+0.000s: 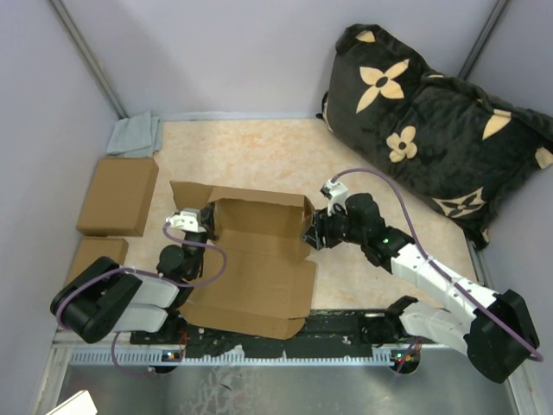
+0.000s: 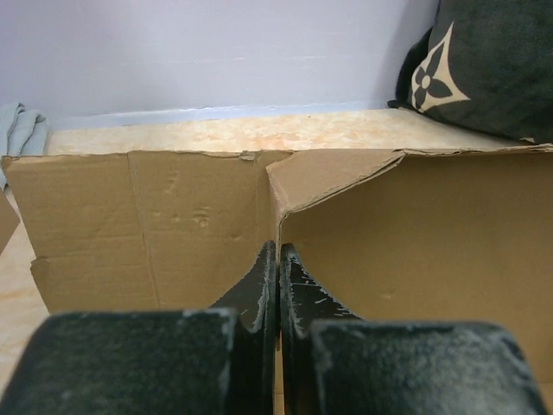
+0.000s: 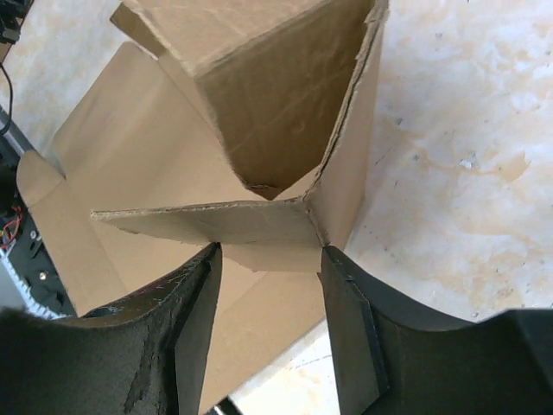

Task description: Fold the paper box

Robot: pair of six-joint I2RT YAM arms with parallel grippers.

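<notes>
Fingers [image 2: 259, 290] of the left gripper [image 2: 276, 252] sit pressed together, tips against an upright corner fold of the paper box [image 1: 259, 277] (whether cardboard is nipped between them cannot be told). The right gripper [image 3: 270, 251] holds its fingers [image 3: 197, 303] apart, straddling the box's right corner flap. The box lies mid-table [image 1: 259, 147], partly raised.

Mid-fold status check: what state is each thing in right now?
Box: half folded, back wall and side flaps up, front panel flat.
Left tool: shut, tips at the box's left corner.
Right tool: open, straddling the right flap.
Blocks: two, lying flat, left of the box.
Cloth: crumpled, far left corner.
Pillow: slumped in the far right corner.
</notes>
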